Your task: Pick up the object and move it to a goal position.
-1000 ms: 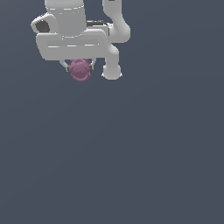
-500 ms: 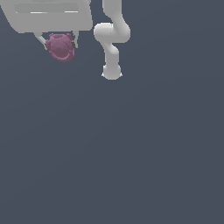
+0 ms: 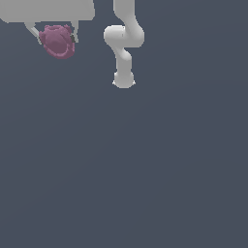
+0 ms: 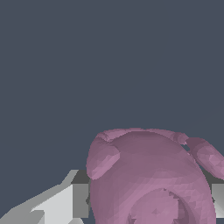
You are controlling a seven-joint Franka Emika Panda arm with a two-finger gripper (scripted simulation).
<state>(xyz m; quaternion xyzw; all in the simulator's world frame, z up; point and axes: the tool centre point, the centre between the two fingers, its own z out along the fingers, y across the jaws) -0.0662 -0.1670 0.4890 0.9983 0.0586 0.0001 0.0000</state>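
The object [image 3: 57, 41] is a mauve-pink, lumpy, berry-like lump at the top of the exterior view, toward that view's left. My white gripper [image 3: 53, 36] is shut on it, with a thin finger on each side, and holds it high above the dark grey floor. The gripper's body is cut off by the frame's top edge. In the wrist view the object [image 4: 151, 177] fills the space between the two grey fingers [image 4: 76, 199]. No goal marker shows.
The arm's white base [image 3: 123, 80] and lower links [image 3: 123, 36] stand at the top middle of the exterior view, to the right of the gripper. The dark grey floor [image 3: 145, 169] stretches flat around it.
My gripper has carried the object up and toward the exterior view's left; it now looks larger in that view. The grip has stayed shut on it.
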